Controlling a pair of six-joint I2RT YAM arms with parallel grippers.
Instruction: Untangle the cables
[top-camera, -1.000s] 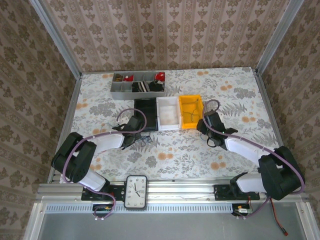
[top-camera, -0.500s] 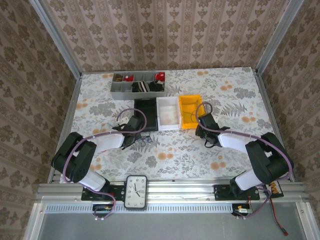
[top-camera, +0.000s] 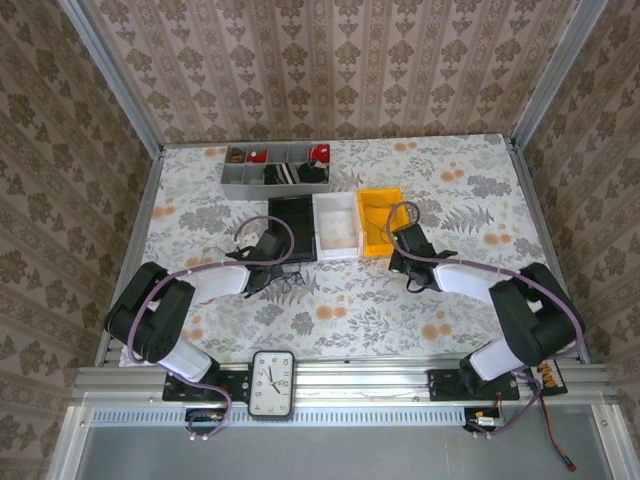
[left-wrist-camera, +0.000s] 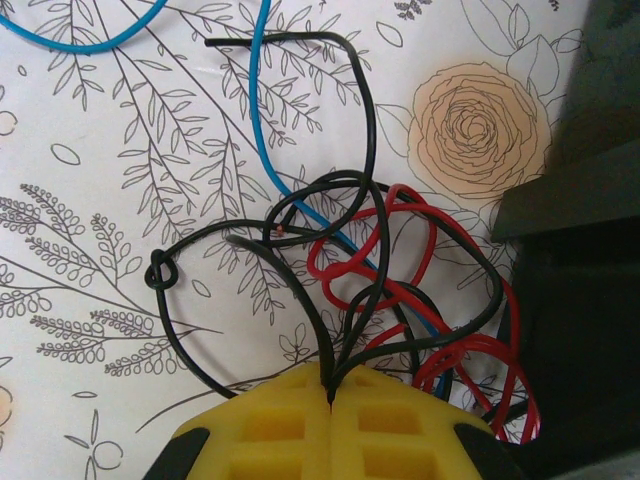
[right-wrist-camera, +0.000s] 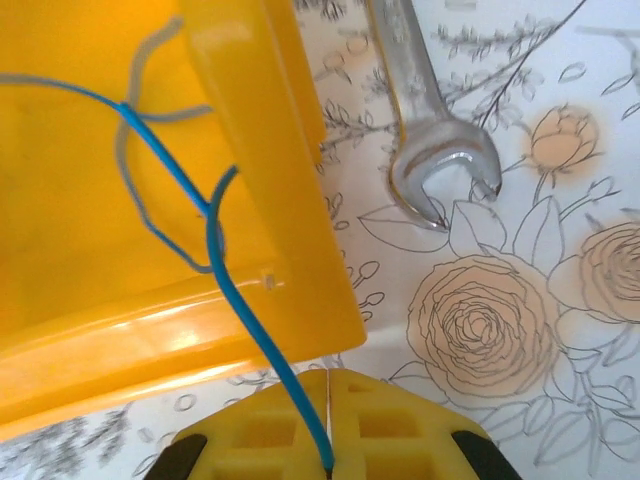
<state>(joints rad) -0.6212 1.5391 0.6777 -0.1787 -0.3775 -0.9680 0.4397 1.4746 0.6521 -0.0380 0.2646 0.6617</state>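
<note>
With left gripper (left-wrist-camera: 330, 400), clamped on a black strand of the tangled red-and-black cables (left-wrist-camera: 380, 290) beside the black plastic bin (left-wrist-camera: 590, 330); with right gripper (right-wrist-camera: 328, 455), pinching a thin blue wire (right-wrist-camera: 213, 245) over the open yellow plastic bin (right-wrist-camera: 270, 150).

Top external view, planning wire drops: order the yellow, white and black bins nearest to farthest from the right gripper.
1. Yellow bin, just beside the right gripper.
2. White bin, middle of the row.
3. Black bin, left end.
</note>
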